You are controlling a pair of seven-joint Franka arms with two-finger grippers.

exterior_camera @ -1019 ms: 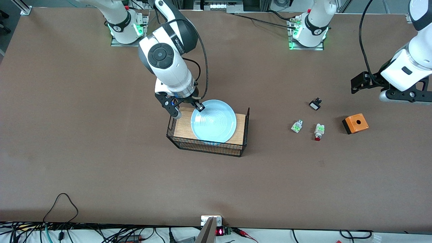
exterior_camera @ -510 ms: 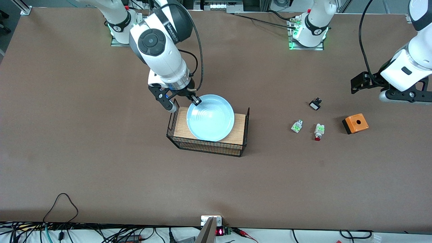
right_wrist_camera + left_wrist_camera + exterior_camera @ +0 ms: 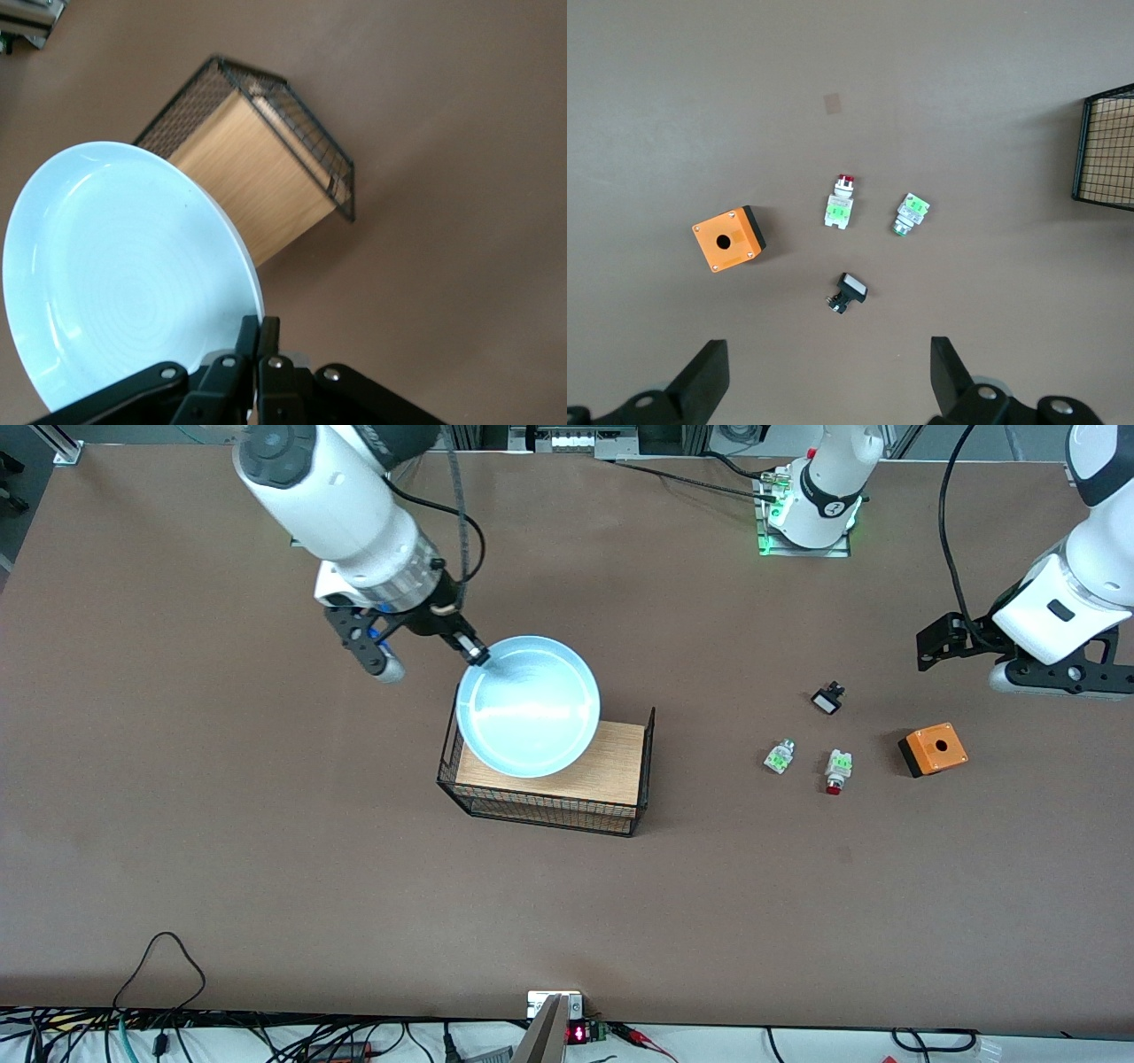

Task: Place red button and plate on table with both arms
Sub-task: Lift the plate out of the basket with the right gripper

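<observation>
Right gripper (image 3: 476, 654), jaws pinched on the rim of the plate (image 3: 528, 705), which it holds up in the air, roughly level, over the wooden rack (image 3: 551, 769); in the right wrist view the gripper (image 3: 258, 338) has its two fingers pressed together on the plate (image 3: 124, 274) edge, with the rack (image 3: 257, 181) below and clear of the plate's underside; the plate overhangs the rack's edge at the right arm's end and the edge farther from the front camera; the rack, a black wire frame with a wood top, stands on the table (image 3: 266, 850) around its middle; left gripper (image 3: 1019, 657), jaws spread wide and holding nothing, hangs over the table at the left arm's end; in the left wrist view its fingers (image 3: 704, 381) stand far apart; nearest below the jaws lies a small black-and-white part (image 3: 848, 293); next out from the jaws lie three items in a rough row: an orange box (image 3: 728, 238) with a round hole, the red button (image 3: 840, 204) on its side, red cap pointing away from the jaws, and a white-green part (image 3: 911, 212) just beside it; none of the four touches another; the red button (image 3: 836, 771) rests on the table, well apart from the rack and plate.
</observation>
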